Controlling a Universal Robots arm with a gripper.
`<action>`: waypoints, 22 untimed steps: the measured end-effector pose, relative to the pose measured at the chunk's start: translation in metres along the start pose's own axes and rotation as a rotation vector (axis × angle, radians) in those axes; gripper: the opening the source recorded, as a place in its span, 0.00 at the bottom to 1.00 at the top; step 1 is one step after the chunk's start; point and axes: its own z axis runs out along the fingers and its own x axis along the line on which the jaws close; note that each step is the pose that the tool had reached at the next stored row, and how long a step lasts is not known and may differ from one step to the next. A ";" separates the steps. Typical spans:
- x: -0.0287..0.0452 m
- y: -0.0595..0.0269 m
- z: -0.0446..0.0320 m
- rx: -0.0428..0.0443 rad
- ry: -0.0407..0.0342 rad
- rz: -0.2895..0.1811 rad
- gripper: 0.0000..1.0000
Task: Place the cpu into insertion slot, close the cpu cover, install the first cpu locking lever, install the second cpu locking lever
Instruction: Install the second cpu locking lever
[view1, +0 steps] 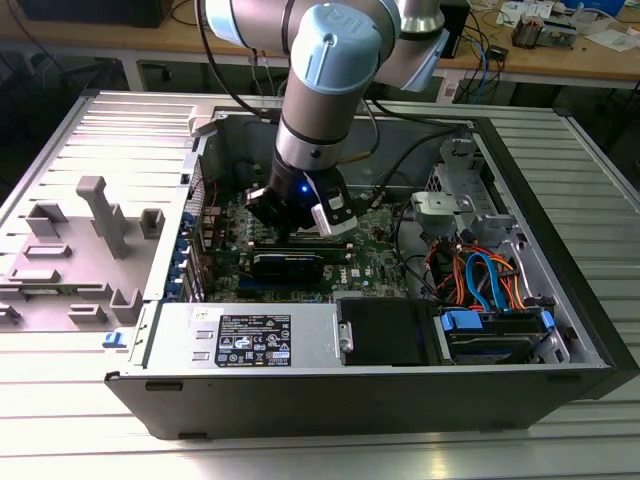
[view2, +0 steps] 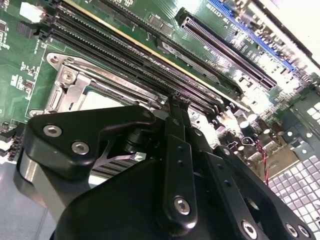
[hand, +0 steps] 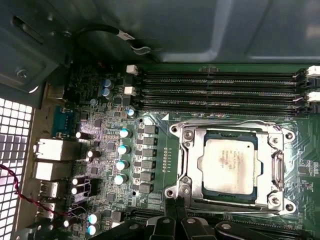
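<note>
The fingers (hand: 170, 207) are pressed together with nothing between them, as far as I can tell. In the first wrist view the gripper (hand: 175, 206) hangs just beside the near edge of the socket. There a thin lever (hand: 240, 202) runs along the frame.

The cpu (hand: 230, 165) lies flat in the slot (hand: 232, 134), and the cover (hand: 277, 165) is down around it, so its metal top shows through the cut-out. I judge that the first two steps are done and the lever work is in hand. Whether either lever is already hooked I cannot tell.

That work calls for a firm push on a thin rod, down and then under its catch, without sliding off onto the board (hand: 160, 125).

Beyond the socket lie the long memory slots (hand: 220, 90). In the exterior view the arm reaches down into the open case (view1: 560, 250), which sits on the bench (view1: 300, 450).
</note>
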 end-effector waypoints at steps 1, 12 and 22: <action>0.0011 0.0002 0.0005 -0.0012 -0.0037 -0.001 0.11; 0.0059 0.0009 0.0026 -0.0140 -0.0180 -0.005 0.11; 0.0065 0.0013 0.0066 -0.0277 -0.0272 -0.009 0.11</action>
